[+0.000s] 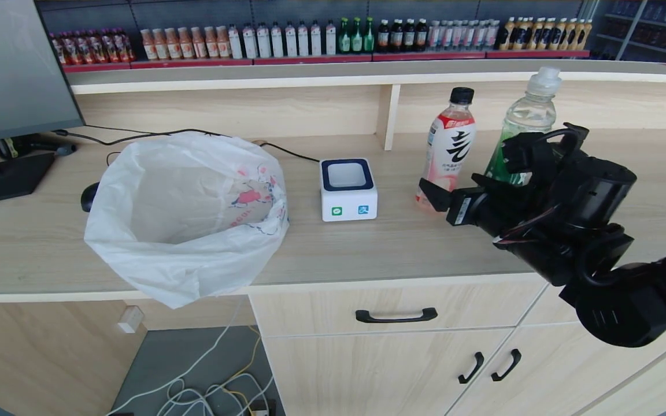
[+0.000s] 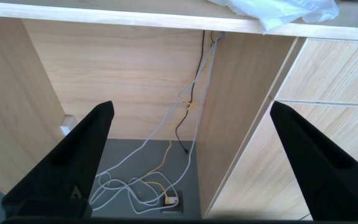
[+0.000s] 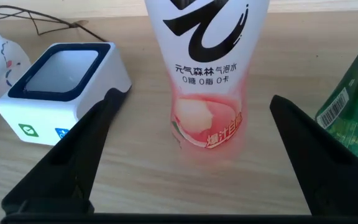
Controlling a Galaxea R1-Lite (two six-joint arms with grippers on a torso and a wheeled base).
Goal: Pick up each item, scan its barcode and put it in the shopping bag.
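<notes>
Because the pink bottle [image 1: 447,151] stands upright on the counter [image 1: 367,248], its long axis vertical, the relation that matters is with the right gripper [image 3: 191,106]: the bottle lies straight ahead of the jaws and roughly centred between them, so I judge a level advance would bring 1 finger to each side of its lower body. The jaws stand wide apart and hold nothing; in the right wrist view both fingers sit short of the bottle, not touching it. The right arm is clearly the nearer of the 2, since the left gripper [image 2: 191,106], also spread open and empty, is out past the counter edge facing the cabinet side and loose cables. The bottle is clear plastic with a black cap, a white wrap with bold black brushwork, and a peach picture on a pink band near its base. Just beside it, on the far side from the scanner [image 1: 348,196], stands a clear bottle with a green label [image 1: 526,121], close enough that the outer finger could brush it. The shopping bag [image 1: 185,214] sits open beyond the scanner, well apart from both bottles.
</notes>
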